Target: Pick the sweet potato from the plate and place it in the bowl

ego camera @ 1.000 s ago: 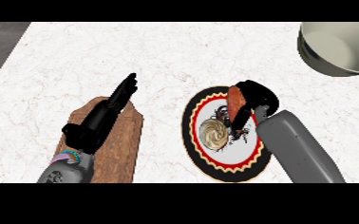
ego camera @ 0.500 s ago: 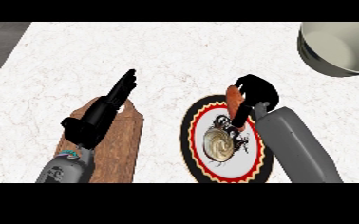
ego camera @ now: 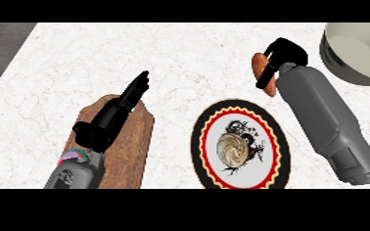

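**Now that the sweet potato's off the plate, don't rush the carry**

Since the right hand (ego camera: 288, 51) has its fingers curled round the sweet potato (ego camera: 260, 71), which hangs over the bare bench (ego camera: 86, 58) between the patterned plate (ego camera: 199, 142) and the pale bowl (ego camera: 350, 54) in the top right corner, the step in hand is the carry, imo. My tips:

- The potato's lower end pokes out below the hand, so I'd keep it high enough that this end clears the bowl's rim.
- Head up and to the right, and only uncurl once the potato sits over the bowl's inside, not over the rim.

The left hand (ego camera: 119, 110) is resting with straight, relaxed fingers over the wooden cutting board (ego camera: 137, 147) and holds nothing.

Compared with half a second ago, hand and potato were over the plate's upper right edge. Now both are clear of the plate and closer to the bowl, so the plate's whole middle pattern shows. The left hand has barely shifted.
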Controlling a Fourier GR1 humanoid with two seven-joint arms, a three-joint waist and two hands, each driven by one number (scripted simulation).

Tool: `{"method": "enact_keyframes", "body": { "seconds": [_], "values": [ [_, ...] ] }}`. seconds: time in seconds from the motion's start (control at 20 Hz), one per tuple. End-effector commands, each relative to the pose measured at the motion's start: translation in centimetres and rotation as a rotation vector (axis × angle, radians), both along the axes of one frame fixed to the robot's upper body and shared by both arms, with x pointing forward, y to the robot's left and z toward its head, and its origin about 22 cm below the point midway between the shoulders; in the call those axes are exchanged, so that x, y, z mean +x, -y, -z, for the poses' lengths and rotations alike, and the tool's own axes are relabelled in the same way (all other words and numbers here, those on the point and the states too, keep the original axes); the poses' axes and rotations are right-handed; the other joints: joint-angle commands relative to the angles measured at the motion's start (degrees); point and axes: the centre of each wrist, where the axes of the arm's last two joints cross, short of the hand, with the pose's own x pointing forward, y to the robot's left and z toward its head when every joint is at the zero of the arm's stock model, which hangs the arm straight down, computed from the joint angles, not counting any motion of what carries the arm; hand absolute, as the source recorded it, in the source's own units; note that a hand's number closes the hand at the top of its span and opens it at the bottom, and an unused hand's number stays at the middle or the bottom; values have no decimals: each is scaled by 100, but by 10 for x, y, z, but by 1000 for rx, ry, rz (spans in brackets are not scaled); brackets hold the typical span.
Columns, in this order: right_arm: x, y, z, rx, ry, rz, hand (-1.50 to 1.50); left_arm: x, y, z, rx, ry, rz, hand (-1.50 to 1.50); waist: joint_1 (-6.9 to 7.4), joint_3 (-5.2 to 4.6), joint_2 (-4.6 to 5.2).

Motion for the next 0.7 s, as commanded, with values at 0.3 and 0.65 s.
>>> {"method": "enact_keyframes", "body": {
  "seconds": [0.3, 0.65],
  "values": [
    [35, 1, -72, -277, 342, 227, 150, 0, -3, 1, 3, -7, 2, 0, -21, -4, -32],
    [41, 5, -111, -164, 723, 341, 150, 3, 11, 2, 10, -8, -17, 0, -73, 0, -16]
  ]
}}
